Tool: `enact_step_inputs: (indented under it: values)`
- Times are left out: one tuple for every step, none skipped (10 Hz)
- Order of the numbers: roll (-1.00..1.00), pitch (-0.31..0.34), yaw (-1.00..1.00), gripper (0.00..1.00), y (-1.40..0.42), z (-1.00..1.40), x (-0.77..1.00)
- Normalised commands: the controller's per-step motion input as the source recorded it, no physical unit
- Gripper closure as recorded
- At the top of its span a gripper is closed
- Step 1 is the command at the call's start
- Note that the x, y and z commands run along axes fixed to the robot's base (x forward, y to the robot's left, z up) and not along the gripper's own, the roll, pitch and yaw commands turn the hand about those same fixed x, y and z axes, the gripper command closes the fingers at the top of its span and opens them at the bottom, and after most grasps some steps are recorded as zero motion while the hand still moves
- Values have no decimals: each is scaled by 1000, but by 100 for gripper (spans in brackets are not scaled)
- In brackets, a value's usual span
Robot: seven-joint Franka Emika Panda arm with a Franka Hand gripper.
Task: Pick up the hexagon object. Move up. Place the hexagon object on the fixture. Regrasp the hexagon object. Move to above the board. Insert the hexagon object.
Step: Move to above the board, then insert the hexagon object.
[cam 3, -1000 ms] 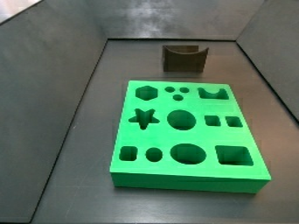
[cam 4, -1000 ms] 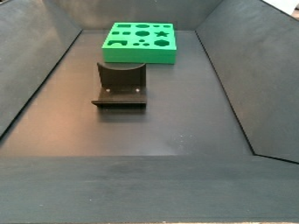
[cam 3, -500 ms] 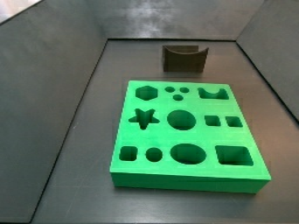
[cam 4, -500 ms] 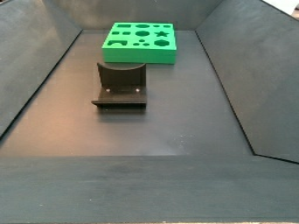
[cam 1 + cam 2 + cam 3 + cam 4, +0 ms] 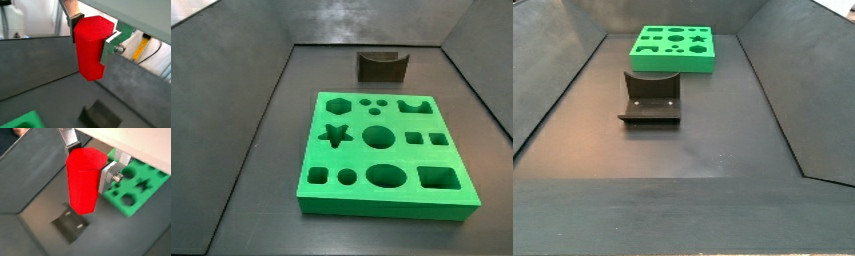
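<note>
Pincer [image 5: 92,31] pinching the red hexagon [image 5: 90,47] upright between its silver fingers [image 5: 111,44], high above the tabletop and outside both side views. So pick-up and lift look done. In a wrist view the dark fixture [image 5: 70,225] lies below the peg's lower end, with the green board [image 5: 139,185] off to the right. The fixture [image 5: 382,65] stands empty in both side views, and the board's hexagon hole [image 5: 337,104] is unfilled: placing, regrasping and inserting remain.

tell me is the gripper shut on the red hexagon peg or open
Shut on it: in both wrist views the gripper clamps the hexagon object between its fingers, high above the fixture.
</note>
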Motion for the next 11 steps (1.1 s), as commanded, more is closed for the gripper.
enact_step_inputs:
  values:
    - [-1000,-77,-124,100,-1000,66,-634]
    - [-1000,-89,-120,100,-1000,69,-685]
    - [-983,-101,-112,100,-702,40,-521]
    - [-753,-89,-79,100,-407,22,-340]
    - [-471,-53,-37,100,-169,8,-176]
    - [-346,-43,-28,100,-97,5,-116]
    - [0,-9,0,100,0,0,0]
    - [0,-19,0,100,0,0,0]
    - [0,4,0,100,0,0,0]
    - [0,0,0,100,0,0,17]
    - [0,0,-80,100,0,0,0]
